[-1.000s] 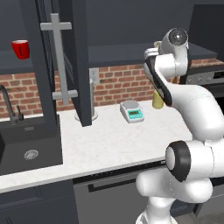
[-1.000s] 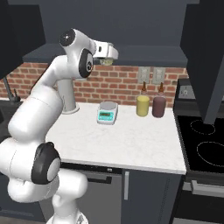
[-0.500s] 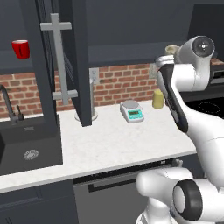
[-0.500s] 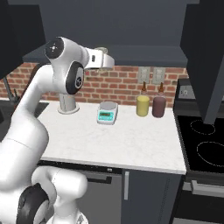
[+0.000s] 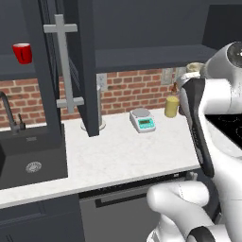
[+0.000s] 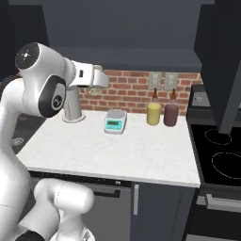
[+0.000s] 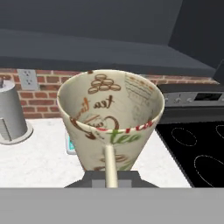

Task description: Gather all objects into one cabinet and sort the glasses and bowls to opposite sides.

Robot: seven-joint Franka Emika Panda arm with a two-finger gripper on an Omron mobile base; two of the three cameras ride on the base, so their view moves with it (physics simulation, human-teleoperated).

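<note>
On the far left, the red cup (image 5: 21,52) stands on the dark shelf of the wall cabinet (image 5: 142,56), near that shelf's left end, behind an open tall door (image 5: 49,71) with its long silver bar handle (image 5: 64,66). Below it, the black sink (image 5: 29,160) with a dark faucet (image 5: 10,113) is set into the left end of the desk (image 5: 127,151). A tall grey cylinder (image 6: 73,104) on a round base stands near the back edge of the desk, toward its left side. To the right of it, a small kitchen scale (image 6: 115,121) with a green display lies near the back edge, about in the middle. Further right, the yellow bottle (image 6: 153,112) and the brown bottle (image 6: 171,114) stand side by side, just beside each other, at the back edge near the right corner, in front of the brick wall (image 6: 132,89). A black stove top (image 6: 221,155) adjoins the right edge of the desk.

The gripper (image 6: 100,80) is raised in the air above the desk, under the cabinet shelf. The jaws are nearly closed and they hold a cream mug (image 7: 111,120) by its handle. The hand view looks into the mug's open mouth; brown print with the word "tea" shows inside it. In the left base view the mug's rim (image 5: 194,67) shows just beside the arm, above the yellow bottle.
</note>
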